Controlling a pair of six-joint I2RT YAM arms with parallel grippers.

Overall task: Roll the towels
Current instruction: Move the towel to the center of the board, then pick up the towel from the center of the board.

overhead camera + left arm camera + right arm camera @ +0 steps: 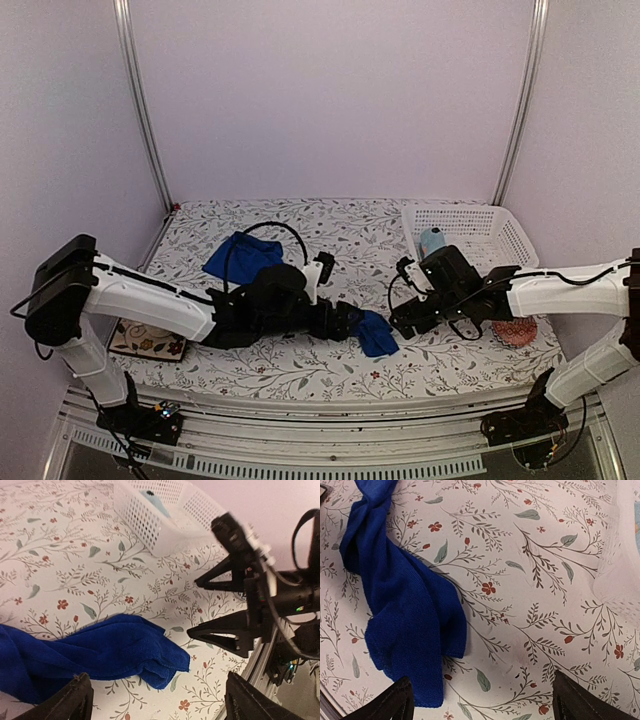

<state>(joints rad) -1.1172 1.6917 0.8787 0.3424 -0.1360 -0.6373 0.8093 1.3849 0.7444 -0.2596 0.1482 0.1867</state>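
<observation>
The royal-blue towel (378,335) lies loose and bunched on the flowery table cover (300,375), not rolled. If a grab catches only 1 thin edge, the towel may slip or twist, and the roll may come out crooked.

The left gripper (350,322) is above the towel, jaws wide, holding nothing. The right gripper (194,607) faces it from the right, jaws wide too, nothing in them. A light-blue object (432,240) sits in the white basket (500,225).

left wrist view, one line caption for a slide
Crumpled royal-blue towel on the floral tablecloth, open right pincer just past its end, white basket behind
</observation>
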